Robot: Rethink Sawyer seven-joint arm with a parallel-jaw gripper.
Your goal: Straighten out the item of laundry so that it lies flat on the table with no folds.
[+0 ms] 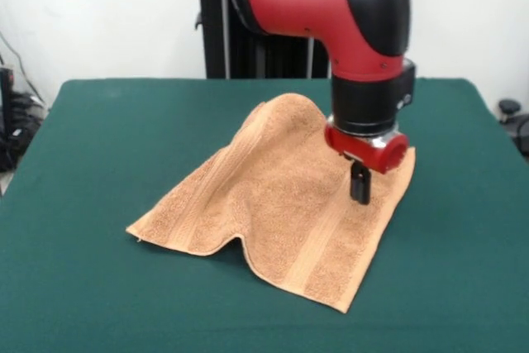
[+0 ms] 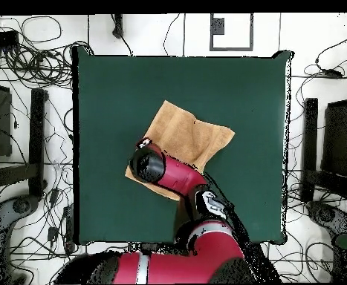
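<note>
Hand (image 1: 360, 192) of the single red and black arm, pointing straight down over the towel (image 1: 273, 204); only one dark stub shows beneath the red wrist ring, so whether it is apart, together or clamped on cloth cannot be told, and the front view does not settle whether its tip touches the pile or hangs just above it. Directly below and around the hand lies the towel's edge region, crossed by a flat woven band that runs away from the hand toward the nearest corner. Beside the hand, on the side toward the arm's base, the cloth rises into a rounded hump with a fold running down from it. Farther out, past the hump, the opposite edge lies low, and a notch-like buckle lifts the near edge between the two low corners. Beyond the towel on every side spreads the dark green surface (image 1: 99, 130); the overhead view places the towel (image 2: 195, 133) near the middle of the surface (image 2: 109, 82), partly hidden under the arm's wrist.

Step in hand, as judged: straightening is under way but unfinished, since the hump and buckle remain. The next move probably calls for a firm hold on the edge beneath the hand, then a low outward pull away from the hump to draw the slack flat.
</note>
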